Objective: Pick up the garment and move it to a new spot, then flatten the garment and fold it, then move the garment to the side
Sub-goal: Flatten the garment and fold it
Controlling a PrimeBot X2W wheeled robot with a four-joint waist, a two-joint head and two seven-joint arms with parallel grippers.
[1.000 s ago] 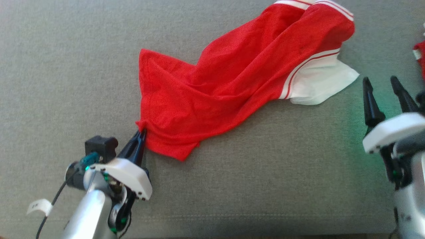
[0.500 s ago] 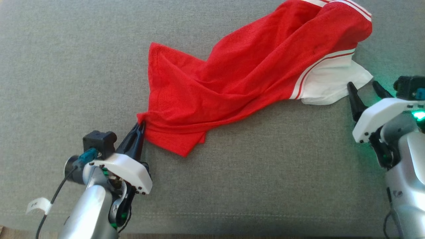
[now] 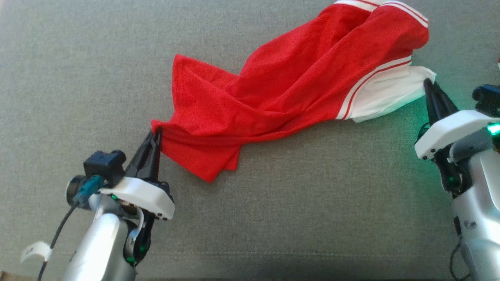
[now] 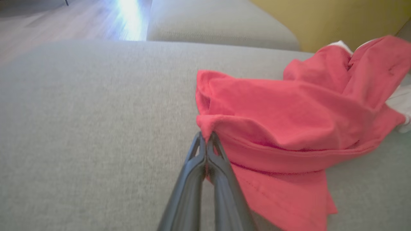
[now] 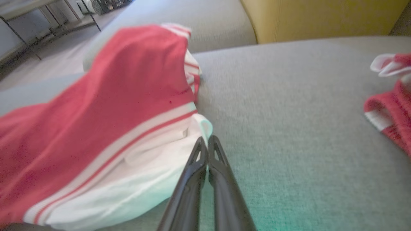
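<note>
Left gripper point(image 3: 155, 132): jaws pinched tight on a red corner of the garment point(image 3: 297, 86). Right gripper point(image 3: 428, 82): jaws pressed together on the white hem corner, by the look of it. The cloth lies rumpled between the two on the grey cushion point(image 3: 273, 218). This looks like the flattening step. Next comes drawing the jaws apart evenly, without losing either corner.
</note>
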